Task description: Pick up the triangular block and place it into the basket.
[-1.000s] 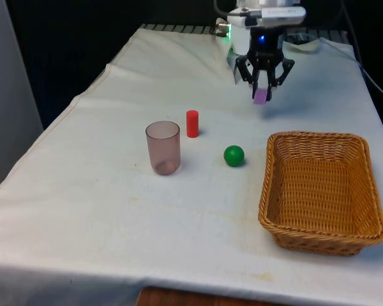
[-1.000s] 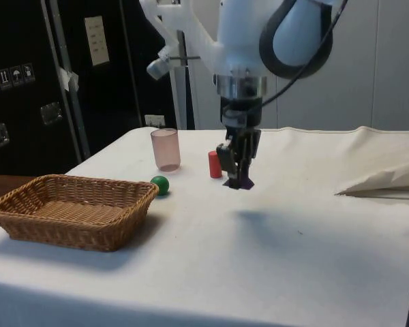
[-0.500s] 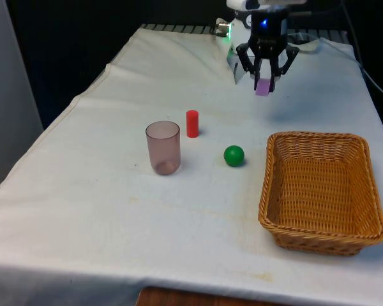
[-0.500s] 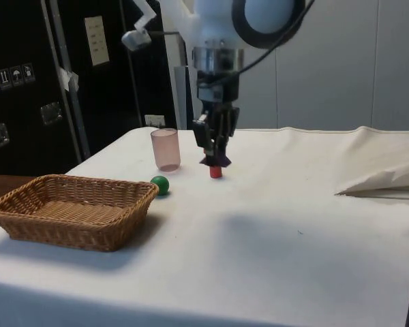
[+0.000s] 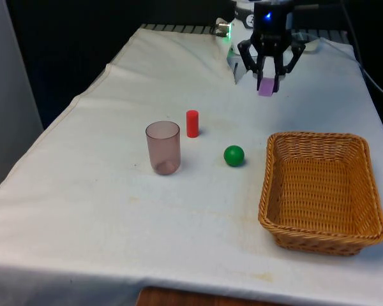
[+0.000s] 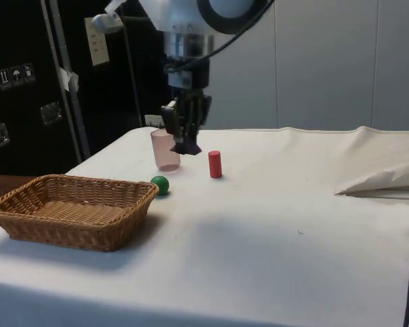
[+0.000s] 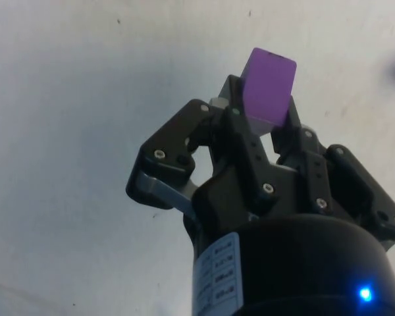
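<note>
Tool (image 5: 267, 81): fingers closed on the purple triangular block (image 5: 266, 87), held in the air above the bench's (image 5: 102, 210) far end. The wrist view shows the block's (image 7: 268, 90) flat purple face between the fingers; the side view shows its (image 6: 186, 147) wedge-shaped underside. Wicker basket (image 5: 319, 190): near corner, front view's right. Green ball (image 5: 233, 155), red cylinder (image 5: 192, 123), translucent cup (image 5: 163, 147): mid-bench.

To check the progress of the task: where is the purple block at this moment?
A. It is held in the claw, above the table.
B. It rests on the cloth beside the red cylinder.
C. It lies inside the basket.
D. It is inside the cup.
A: the claw grips the purple block in the air, apart from the basket.
</note>
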Action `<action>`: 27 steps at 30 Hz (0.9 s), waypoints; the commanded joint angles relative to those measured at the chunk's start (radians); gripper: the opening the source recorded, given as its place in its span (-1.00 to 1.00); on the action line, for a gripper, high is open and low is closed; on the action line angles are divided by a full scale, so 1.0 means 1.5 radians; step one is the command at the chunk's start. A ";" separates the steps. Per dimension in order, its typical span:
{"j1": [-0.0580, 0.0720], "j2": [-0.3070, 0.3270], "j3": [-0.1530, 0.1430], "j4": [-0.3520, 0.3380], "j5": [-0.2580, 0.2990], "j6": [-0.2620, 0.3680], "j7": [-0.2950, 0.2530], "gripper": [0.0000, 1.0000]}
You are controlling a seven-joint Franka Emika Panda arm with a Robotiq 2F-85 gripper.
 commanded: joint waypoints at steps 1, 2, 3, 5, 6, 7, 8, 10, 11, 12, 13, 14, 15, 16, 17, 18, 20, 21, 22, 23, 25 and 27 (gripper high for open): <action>0.000 0.004 0.001 0.008 0.001 -0.002 0.000 -0.33; 0.001 0.011 0.005 0.023 0.013 -0.013 -0.006 -0.33; 0.001 0.015 0.005 0.032 0.014 -0.016 -0.005 -0.33; 0.001 0.029 0.007 0.055 0.014 -0.023 -0.003 -0.33; 0.001 0.033 0.007 0.064 0.014 -0.025 -0.003 -0.33; 0.001 0.038 0.008 0.071 0.014 -0.027 -0.002 -0.33; 0.001 0.042 0.009 0.078 0.014 -0.029 -0.002 -0.33; 0.001 0.045 0.006 0.081 0.003 -0.024 0.003 -0.33; 0.001 0.052 0.010 0.095 0.014 -0.034 -0.001 -0.33; 0.001 0.056 0.011 0.102 0.014 -0.035 0.000 -0.33; 0.001 0.061 0.011 0.111 0.014 -0.038 0.001 -0.33; 0.001 0.073 0.013 0.129 0.013 -0.043 0.003 -0.33; 0.001 0.078 0.013 0.137 0.013 -0.044 0.003 -0.33; 0.001 0.084 0.014 0.145 0.013 -0.046 0.005 -0.33; 0.001 0.091 0.015 0.154 0.011 -0.047 0.007 -0.33; 0.001 0.087 0.012 0.149 0.004 -0.041 0.007 -0.33; 0.002 0.109 0.017 0.178 0.009 -0.050 0.011 -0.33; 0.002 0.116 0.019 0.187 0.009 -0.051 0.013 -0.33; 0.002 0.123 0.019 0.195 0.008 -0.051 0.013 -0.33; 0.002 0.129 0.020 0.202 0.008 -0.052 0.014 -0.33; 0.003 0.144 0.021 0.221 0.007 -0.053 0.017 -0.33; 0.003 0.143 0.019 0.217 0.004 -0.045 0.015 -0.33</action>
